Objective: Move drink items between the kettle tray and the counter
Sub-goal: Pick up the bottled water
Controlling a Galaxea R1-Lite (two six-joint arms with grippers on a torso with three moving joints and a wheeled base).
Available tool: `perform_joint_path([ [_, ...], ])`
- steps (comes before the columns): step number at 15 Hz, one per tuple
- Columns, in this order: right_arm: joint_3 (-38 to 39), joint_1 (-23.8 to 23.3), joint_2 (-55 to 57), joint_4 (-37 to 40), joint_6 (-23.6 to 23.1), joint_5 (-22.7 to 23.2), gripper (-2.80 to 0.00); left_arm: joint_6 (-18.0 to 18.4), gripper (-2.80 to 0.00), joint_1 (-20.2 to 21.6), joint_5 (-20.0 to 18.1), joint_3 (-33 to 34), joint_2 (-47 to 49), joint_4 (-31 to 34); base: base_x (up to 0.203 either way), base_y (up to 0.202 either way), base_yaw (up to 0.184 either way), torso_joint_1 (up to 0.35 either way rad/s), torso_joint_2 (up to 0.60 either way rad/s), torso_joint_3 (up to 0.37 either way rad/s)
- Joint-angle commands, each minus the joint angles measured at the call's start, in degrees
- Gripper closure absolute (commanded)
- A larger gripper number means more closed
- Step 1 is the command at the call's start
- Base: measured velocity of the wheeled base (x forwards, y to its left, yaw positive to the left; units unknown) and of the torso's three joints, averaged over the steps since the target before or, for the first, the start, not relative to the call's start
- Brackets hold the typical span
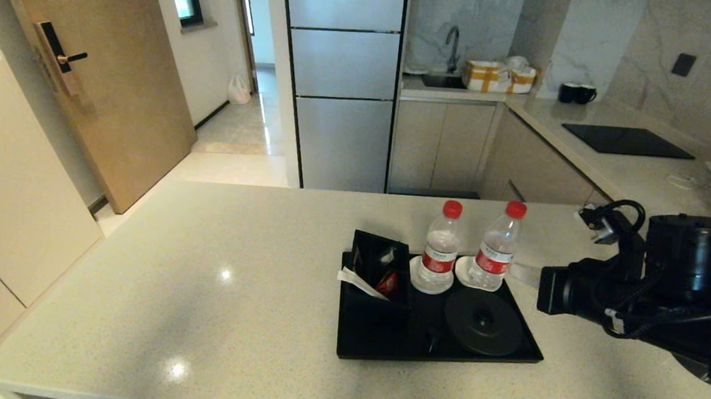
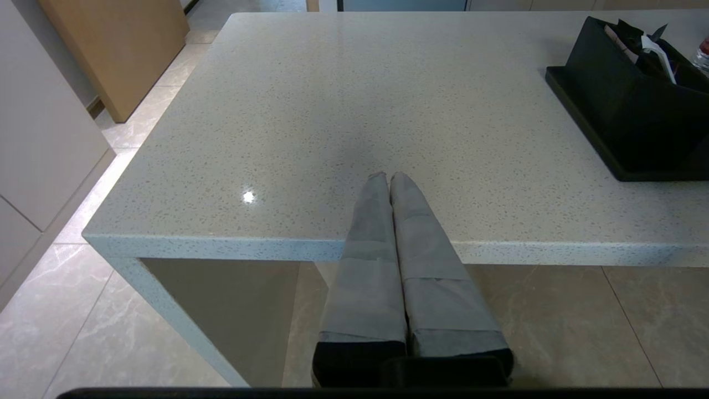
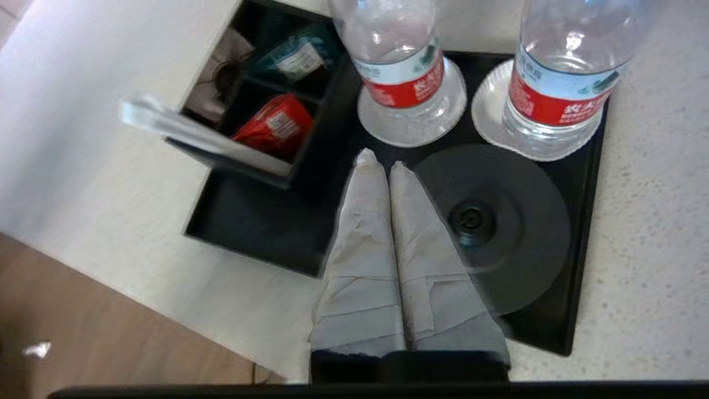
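While my right arm hangs at the counter's right side, its gripper sits above the kettle tray with fingers pressed together, holding nothing. Both water bottles stand upright on white coasters at the tray's far edge: left bottle, right bottle. Round kettle base sits bare in front of them; I see no kettle on it. Sachet box occupies the tray's left end. Left gripper parked over the counter's near edge, fingers narrow, empty.
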Motion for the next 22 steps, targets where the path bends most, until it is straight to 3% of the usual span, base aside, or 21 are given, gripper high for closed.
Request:
perform_joint_path([
  [1,-0.12,0.18,1.25,-0.39,1.49,0.25,-2.80,0.02,0.00,0.02,0.01,0.02,-0.02,-0.02,0.000,0.000,0.000,0.000,0.00,0.000],
  [4,-0.25,3.73,0.72,-1.44,4.37,0.07,-2.80,0.02,0.00,0.02,0.01,0.02,-0.02,-0.02,0.000,0.000,0.000,0.000,0.00,0.000],
  [6,0.27,6.14,2.59,-6.34,4.67,-0.32,-2.80,0.02,0.00,0.02,0.01,-0.01,-0.02,-0.02,0.000,0.000,0.000,0.000,0.00,0.000],
  [10,-1.72,8.22,11.06,-13.19,4.41,-6.90,-2.80,0.02,0.00,0.02,0.01,0.01,-0.02,-0.02,0.000,0.000,0.000,0.000,0.00,0.000],
  [13,-7.15,8.81,18.84,-16.64,3.81,-10.03,-2.80,0.02,0.00,0.02,0.01,-0.06,-0.02,-0.02,0.000,0.000,0.000,0.000,0.00,0.000],
  [22,-16.39,7.01,24.54,-16.55,0.88,-15.41,-2.80,0.09,0.00,0.02,0.01,0.02,-0.02,0.05,0.000,0.000,0.000,0.000,0.00,0.000],
])
